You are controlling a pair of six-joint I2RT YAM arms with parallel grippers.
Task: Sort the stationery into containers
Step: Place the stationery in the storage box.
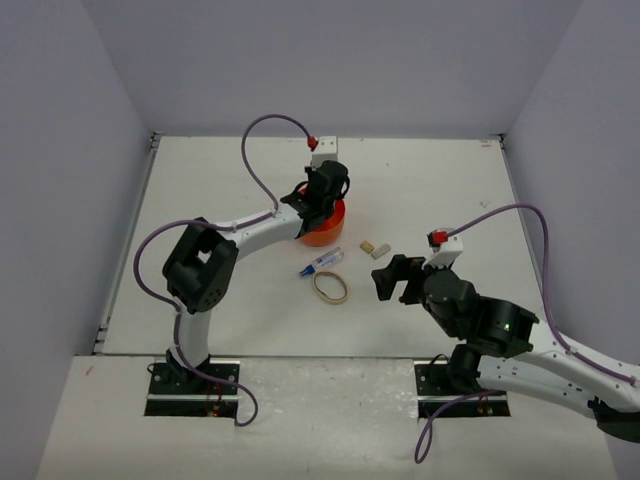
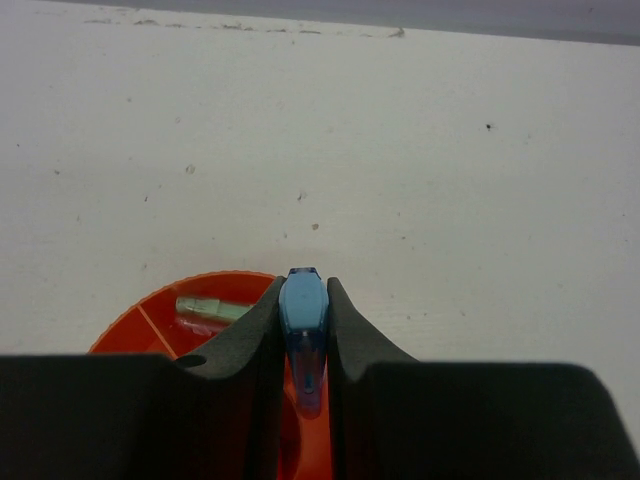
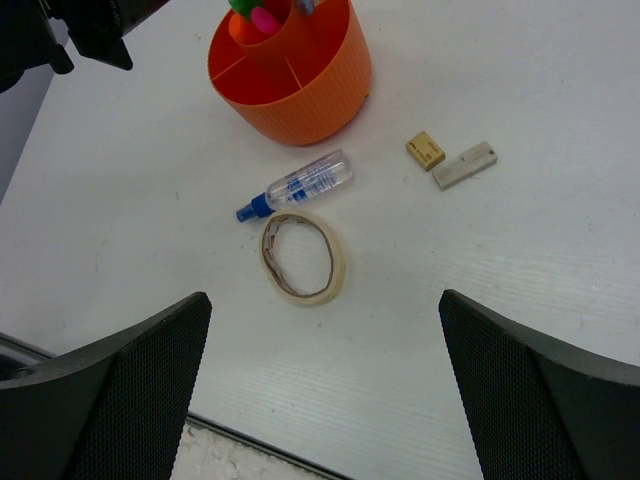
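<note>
Fingers (image 2: 245, 345) of left gripper (image 2: 303, 290) are pinched on a blue marker (image 2: 303, 312) with the orange organizer (image 2: 135, 325) just below them, right gripper (image 3: 325, 300) fingers are spread wide.

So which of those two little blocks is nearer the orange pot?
The squarish yellow-tan block; the longer, paler block lies just beyond it.

Your left arm stretches far forward, elbow bent, left gripper (image 1: 322, 200) pointing mostly forward, pinched tight on a blue marker (image 2: 302, 308). Your right gripper (image 1: 396, 280) hovers over the counter, jaws spread wide, holding nothing.
</note>
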